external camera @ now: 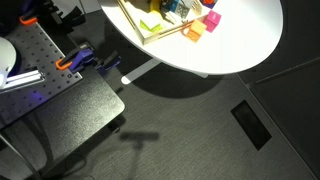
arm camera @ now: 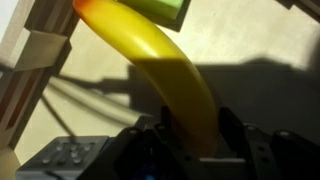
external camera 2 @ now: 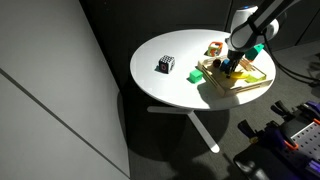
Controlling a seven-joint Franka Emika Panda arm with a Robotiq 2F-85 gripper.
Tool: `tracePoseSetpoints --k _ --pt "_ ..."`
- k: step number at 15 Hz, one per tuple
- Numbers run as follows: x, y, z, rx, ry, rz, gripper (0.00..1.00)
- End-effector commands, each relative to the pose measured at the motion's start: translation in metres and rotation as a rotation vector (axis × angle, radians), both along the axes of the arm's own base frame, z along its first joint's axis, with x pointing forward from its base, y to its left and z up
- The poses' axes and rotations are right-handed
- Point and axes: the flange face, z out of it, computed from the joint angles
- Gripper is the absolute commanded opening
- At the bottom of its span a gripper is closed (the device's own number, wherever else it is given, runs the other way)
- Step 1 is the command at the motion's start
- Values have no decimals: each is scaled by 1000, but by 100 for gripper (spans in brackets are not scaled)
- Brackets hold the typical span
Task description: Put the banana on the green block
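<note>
the only markings in sight are the black and white patches on the black-and-white cube [external camera 2: 166,65], too small to read.

the banana [arm camera: 165,75] fills the wrist view. it is smooth and glossy yellow, shading to orange-red at its tip. it curves from 11 o'clock down to about 5 o'clock. its lower end sits between the dark fingers [arm camera: 236,132] of the claw [arm camera: 192,136], which is clenched on the banana from both sides. at 12 o'clock, just beside the tip, lies the green block [arm camera: 160,8]; whether the two touch i cannot tell. pale slats of the wooden tray [arm camera: 45,50] run along the 9 o'clock side, and the banana throws a hard shadow over the tray floor.

in an exterior view the arm [external camera 2: 262,18] comes in from 1 o'clock, and the claw [external camera 2: 232,66] is down in the wooden tray [external camera 2: 250,85], so the banana is there too, at the 3 o'clock side of the table [external camera 2: 170,90]. the cube stands well apart at the 9 o'clock side.

the table is round and white on a white foot. in an exterior view the wooden tray [external camera: 135,22] holds a pale green block [external camera: 152,24], and an orange block [external camera: 193,33] and a pink block [external camera: 212,20] lie near it on the table [external camera: 235,50]. the floor [external camera: 200,130] is dark grey with a dark hatch [external camera: 250,125] at 4 o'clock. a perforated metal plate [external camera: 40,55] with an orange clamp [external camera: 68,62] sits at 9 o'clock.
</note>
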Motion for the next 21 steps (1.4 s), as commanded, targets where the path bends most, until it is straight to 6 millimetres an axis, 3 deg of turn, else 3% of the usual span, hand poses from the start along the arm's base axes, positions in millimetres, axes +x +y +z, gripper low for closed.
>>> tracePoseSetpoints --k 1,2,3,16,21 --pt "7 -4 4 6 -15 11 25" --pt "8 -4 8 -3 -13 5 17" --pt "8 -5 11 -8 -18 1 16" --pt "23 1 82 -21 -77 -24 15" --pt "34 16 100 -24 -64 -47 15"
